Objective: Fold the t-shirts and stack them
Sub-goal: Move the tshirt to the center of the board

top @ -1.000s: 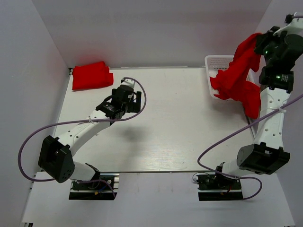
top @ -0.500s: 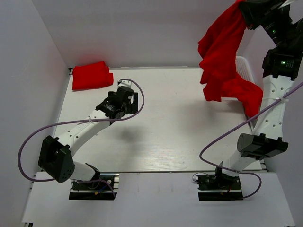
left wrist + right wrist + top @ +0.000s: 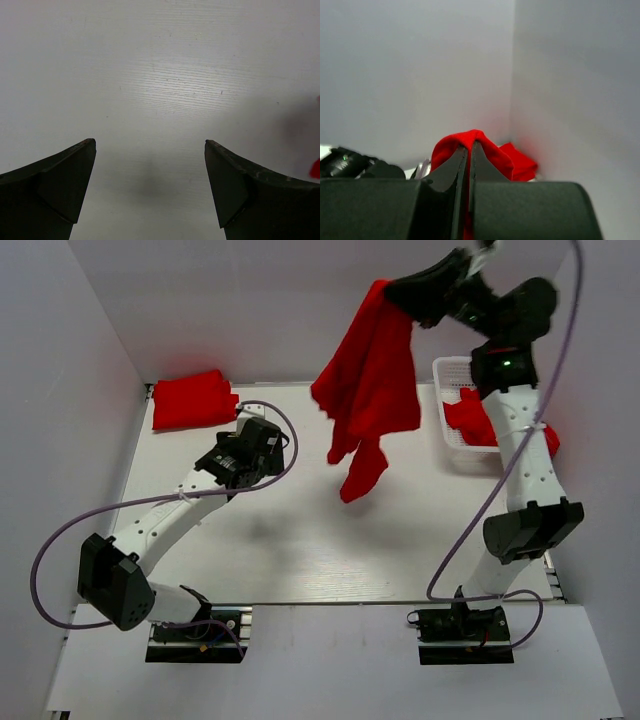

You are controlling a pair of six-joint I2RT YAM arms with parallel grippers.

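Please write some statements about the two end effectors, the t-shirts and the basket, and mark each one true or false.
1. The right end effector holds a red t-shirt hanging over the table. True.
2. The left end effector is shut on a t-shirt. False: it is open, with only bare table under it.
3. A folded red t-shirt lies at the table's far left corner. True.
4. The white basket is empty. False: red cloth lies inside.

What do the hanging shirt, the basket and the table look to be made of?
The shirt looks like soft, matte red knit: it hangs limp in folds. The basket is probably white plastic, with thin lattice walls. The table is a matte white board with faint grain lines; whether painted or laminated, I cannot tell.
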